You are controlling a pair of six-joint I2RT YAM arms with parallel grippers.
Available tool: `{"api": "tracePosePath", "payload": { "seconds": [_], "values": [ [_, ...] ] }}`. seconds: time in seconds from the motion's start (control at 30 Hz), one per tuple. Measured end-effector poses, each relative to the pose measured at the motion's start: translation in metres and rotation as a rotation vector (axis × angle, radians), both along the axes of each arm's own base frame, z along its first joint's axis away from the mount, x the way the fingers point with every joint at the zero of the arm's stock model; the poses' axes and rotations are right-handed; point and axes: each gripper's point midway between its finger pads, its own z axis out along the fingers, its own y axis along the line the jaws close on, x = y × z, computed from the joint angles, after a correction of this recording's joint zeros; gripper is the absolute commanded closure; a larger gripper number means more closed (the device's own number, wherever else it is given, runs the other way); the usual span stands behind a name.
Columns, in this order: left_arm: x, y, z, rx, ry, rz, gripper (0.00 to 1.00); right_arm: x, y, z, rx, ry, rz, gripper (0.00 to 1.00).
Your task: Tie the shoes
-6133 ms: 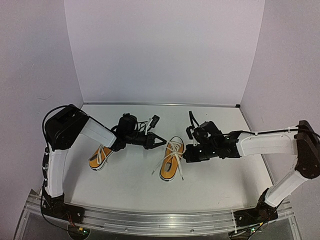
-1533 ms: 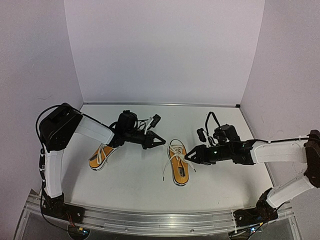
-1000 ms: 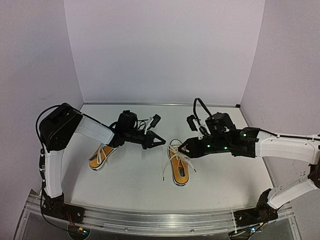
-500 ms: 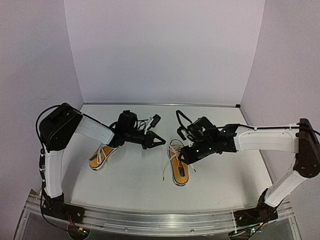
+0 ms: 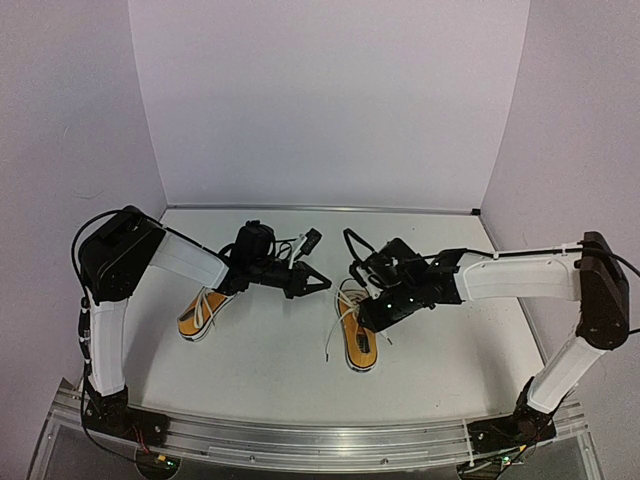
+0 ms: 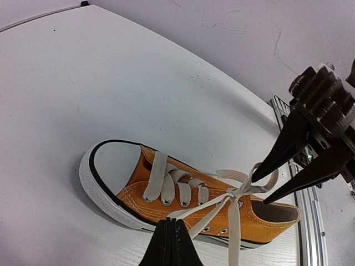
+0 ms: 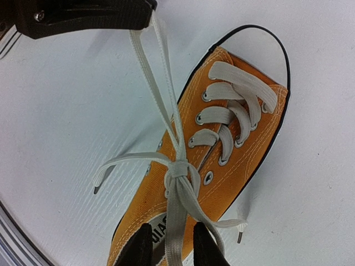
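A robot lab cell: bare white walls (image 5: 330,100), aluminium rail (image 5: 300,436).

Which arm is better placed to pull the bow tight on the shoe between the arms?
The right. The right gripper has its fingers either side of the lace loop beside the knot, ready to close; the left gripper is shut on the other loop.

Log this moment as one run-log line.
left gripper: shut on lace loop, taut | right gripper: open, astride lace strand by knot | shoe: knotted once, bow unfinished
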Motion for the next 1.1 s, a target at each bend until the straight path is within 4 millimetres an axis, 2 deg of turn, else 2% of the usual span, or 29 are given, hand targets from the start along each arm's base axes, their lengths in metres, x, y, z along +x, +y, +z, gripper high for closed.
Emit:
{"api": "tracePosePath", "payload": {
  "seconds": [0.13,0.2,0.37,0.63,0.93,1.1],
  "values": [
    [0.0,0.0,0.0,0.0,0.0,0.0,1.0,0.0,-0.001,-0.001,-0.005,0.0,0.002,0.97],
    [0.0,0.0,0.0,0.0,-0.001,0.0,1.0,-0.001,-0.001,-0.001,-0.008,0.0,0.003,1.0],
    [0.001,0.0,0.0,0.003,-0.006,0.003,1.0,-0.002,-0.003,0.0,-0.013,0.003,0.005,1.0],
    [0.001,0.001,-0.002,0.01,-0.006,0.003,1.0,-0.005,-0.007,0.016,0.018,-0.019,0.002,1.0],
    [-0.001,-0.001,-0.003,0.02,-0.005,-0.007,1.0,-0.011,-0.012,0.006,0.014,-0.001,-0.002,1.0],
    [-0.002,-0.002,-0.002,0.018,-0.006,-0.011,1.0,-0.014,-0.014,0.008,0.037,-0.004,-0.008,1.0]
  ]
}}
